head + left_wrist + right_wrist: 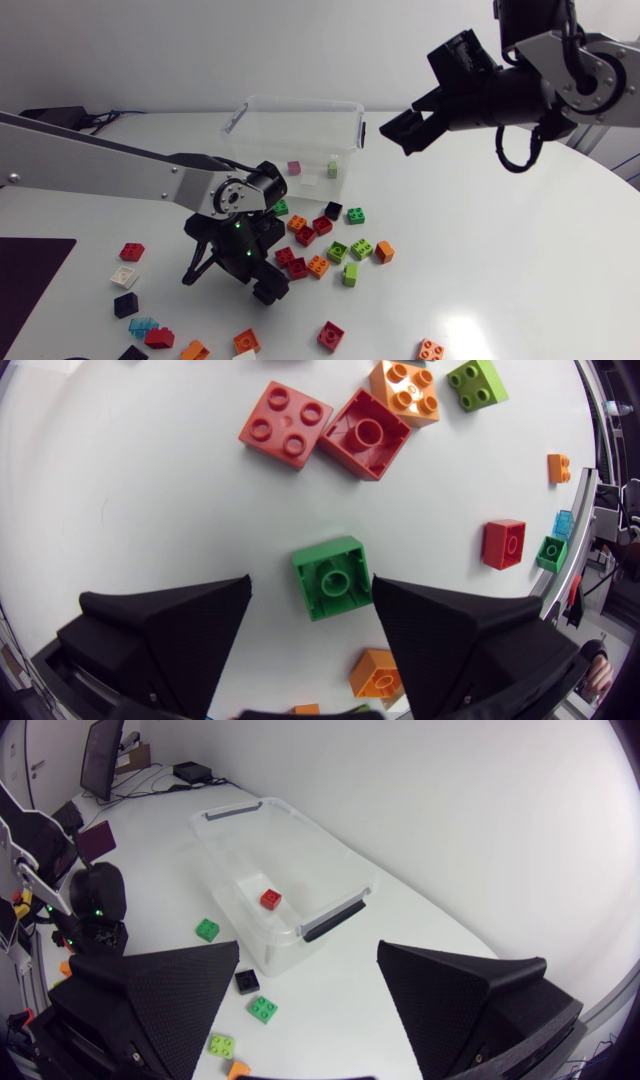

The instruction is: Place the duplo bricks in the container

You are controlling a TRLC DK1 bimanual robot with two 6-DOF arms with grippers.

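Note:
A green duplo brick (333,577) lies studs-down on the white table between the open fingers of my left gripper (311,585). One finger sits at its edge and the other stands a gap away. In the head view the left gripper (245,270) hangs low over the cluster of bricks (320,245) and hides that brick. The clear container (300,102) stands at the back with a red brick (270,899) and a green brick (332,170) inside. My right gripper (396,130) hovers open and empty, high beside the container's right end (335,917).
Ahead of the left gripper lie a salmon brick (286,424), an upturned red one (365,435), an orange one (405,390) and a lime one (477,384). More loose bricks are scattered at the front left (130,252) and front (331,335).

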